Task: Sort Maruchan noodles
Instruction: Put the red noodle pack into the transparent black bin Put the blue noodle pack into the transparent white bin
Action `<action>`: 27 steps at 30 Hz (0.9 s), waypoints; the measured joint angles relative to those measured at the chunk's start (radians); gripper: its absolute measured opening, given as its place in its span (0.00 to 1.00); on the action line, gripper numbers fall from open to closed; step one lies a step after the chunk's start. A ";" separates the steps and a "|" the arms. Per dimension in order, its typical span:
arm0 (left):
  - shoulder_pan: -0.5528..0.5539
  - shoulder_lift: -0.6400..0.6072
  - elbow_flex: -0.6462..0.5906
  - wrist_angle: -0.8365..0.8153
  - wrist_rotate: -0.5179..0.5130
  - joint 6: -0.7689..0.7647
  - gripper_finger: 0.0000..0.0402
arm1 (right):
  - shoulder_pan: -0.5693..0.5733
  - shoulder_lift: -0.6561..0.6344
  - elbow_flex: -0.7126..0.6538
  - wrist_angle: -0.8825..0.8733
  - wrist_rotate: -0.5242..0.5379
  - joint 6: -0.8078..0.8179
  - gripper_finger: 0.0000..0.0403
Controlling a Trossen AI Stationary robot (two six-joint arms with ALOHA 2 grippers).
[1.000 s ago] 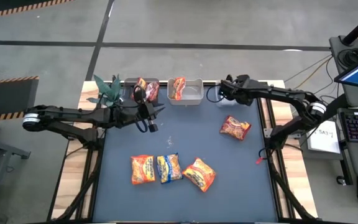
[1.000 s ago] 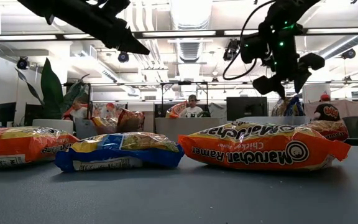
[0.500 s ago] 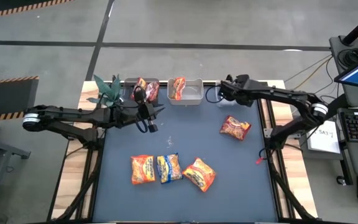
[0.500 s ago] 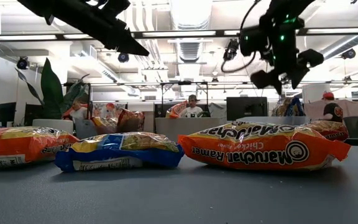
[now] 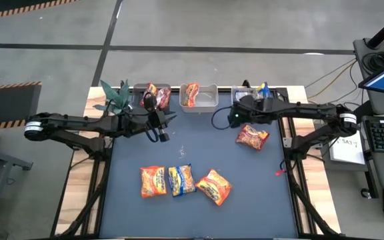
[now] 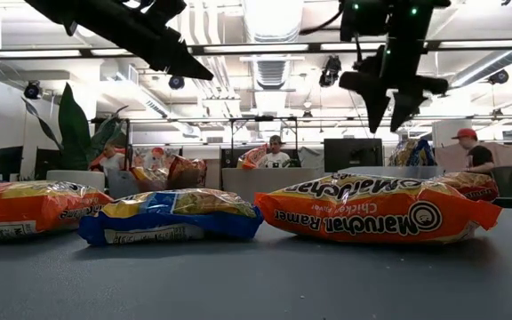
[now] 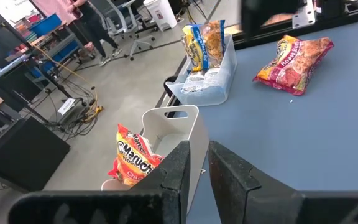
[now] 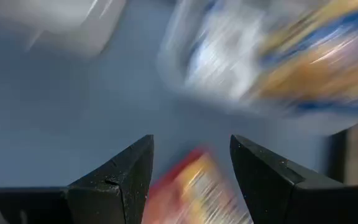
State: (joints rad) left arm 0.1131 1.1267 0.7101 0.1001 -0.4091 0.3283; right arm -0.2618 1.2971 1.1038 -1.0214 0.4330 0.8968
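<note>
Three Maruchan packets lie flat in a row near the table's near edge: orange [image 5: 153, 181], blue-and-yellow [image 5: 181, 179], orange [image 5: 214, 187]. A dark red packet [image 5: 253, 137] lies alone toward the right. My right gripper [image 5: 234, 119] hangs open just left of it, above the table, fingers pointing down [image 6: 391, 102]. In its wrist view the red packet [image 8: 191, 180] shows blurred between the fingers. My left gripper [image 5: 169, 123] waits in the air in front of the far bins, its fingers nearly together [image 7: 197, 168].
Three bins stand along the far edge. The left one [image 5: 157, 97] holds dark red packets, the middle one [image 5: 209, 99] an orange packet, the right one [image 5: 252, 93] blue-and-yellow packets [image 7: 204, 46]. A plant [image 5: 115, 97] stands at the far left corner. Bare mat lies between the row and the bins.
My right gripper has swung from above the far right bin toward the near edge and the left, coming beside the dark red packet and tipping until its fingers point down. The blue-and-yellow packet in that bin now shows.
</note>
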 joint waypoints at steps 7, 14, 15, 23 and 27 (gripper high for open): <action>0.000 0.000 0.000 0.000 0.000 0.000 0.10 | 0.005 0.038 -0.031 -0.088 -0.425 0.046 0.39; 0.000 0.000 0.000 -0.006 0.000 0.000 0.10 | 0.007 0.110 -0.032 -0.223 -0.350 0.126 0.10; 0.000 0.000 0.000 -0.006 0.000 0.000 0.10 | 0.007 0.121 -0.032 -0.223 -0.355 0.124 0.06; 0.000 0.000 0.000 -0.006 0.000 0.000 0.10 | 0.007 0.257 -0.047 -0.297 -0.380 0.114 0.03; 0.000 0.000 0.000 -0.006 0.000 0.000 0.10 | 0.022 0.325 -0.042 -0.210 -0.381 0.063 0.02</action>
State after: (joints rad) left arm 0.1133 1.1267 0.7101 0.0940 -0.4088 0.3279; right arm -0.2394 1.6218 1.0623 -1.2318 0.0517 0.9596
